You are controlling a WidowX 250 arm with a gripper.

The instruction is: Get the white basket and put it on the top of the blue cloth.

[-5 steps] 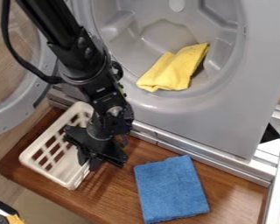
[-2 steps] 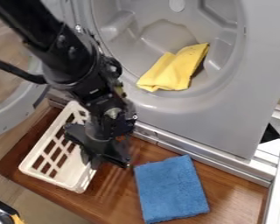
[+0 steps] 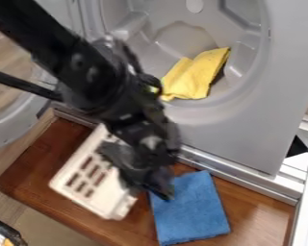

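- Leaning in for a look at the camera view, I find a grey appliance front (image 3: 247, 134) with a wide rounded recess (image 3: 173, 41), and its round door (image 3: 37, 113) swung open over on the left.
- Folded inside that recess, near its lower lip, is a yellow cloth (image 3: 194, 79).
- The white basket (image 3: 105, 205) is the other container here: pale plastic, roughly rectangular, its wall pierced by rows of slots that show dark brown through them. It sits at a slant across the picture. I can't make out from here whether its underside touches the brown wooden board (image 3: 37, 161).
- That basket is left of the blue cloth (image 3: 192, 211), its right-hand end near the cloth's edge but not on top of it.
- The cloth itself lies flat on the board, a neat folded rectangle with a soft, fuzzy face, below a silvery metal rail (image 3: 247, 182).
- Coming down from the upper left, the black arm (image 3: 86, 72) crosses in front of the appliance. Its gripper (image 3: 141, 187) is clamped on the basket's right-hand side, and one fingertip overlaps the upper left corner of the blue cloth in this view.
- Tucked in the bottom left corner is a black-and-white object with a touch of orange (image 3: 6, 233), cut off by the edge.
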